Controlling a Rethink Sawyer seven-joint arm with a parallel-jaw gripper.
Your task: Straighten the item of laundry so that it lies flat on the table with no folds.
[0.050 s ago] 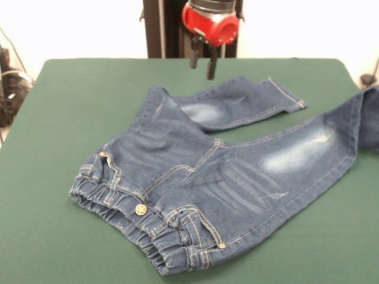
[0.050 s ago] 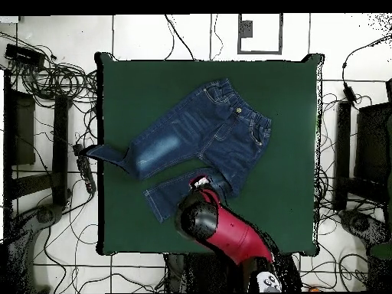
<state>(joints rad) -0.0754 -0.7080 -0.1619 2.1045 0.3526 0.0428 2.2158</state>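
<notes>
We find the jeans (image 1: 201,177) lying on the green bench (image 1: 53,154), front side up, with the brass button (image 1: 140,209) showing on the gathered waistband (image 1: 127,216). In the front view the waistband sits toward the bench's near edge and the two legs splay away from it. One leg (image 1: 243,103) runs toward the far edge and ends in a cuff (image 1: 287,93) resting on the bench. The other, longer leg (image 1: 302,157) reaches the side edge, where its end hangs over; the overhead view confirms that the end of this leg (image 2: 99,151) passes beyond the bench's edge. The cloth is creased around the crotch and hips, and the upper part near the shorter leg is folded over on itself.

The claw (image 1: 203,59) hangs from the red wrist (image 1: 211,23) above the far half of the bench, just over the shorter leg and clear of the denim. Its two dark fingers (image 1: 211,65) stand a narrow gap apart, with nothing between them.
</notes>
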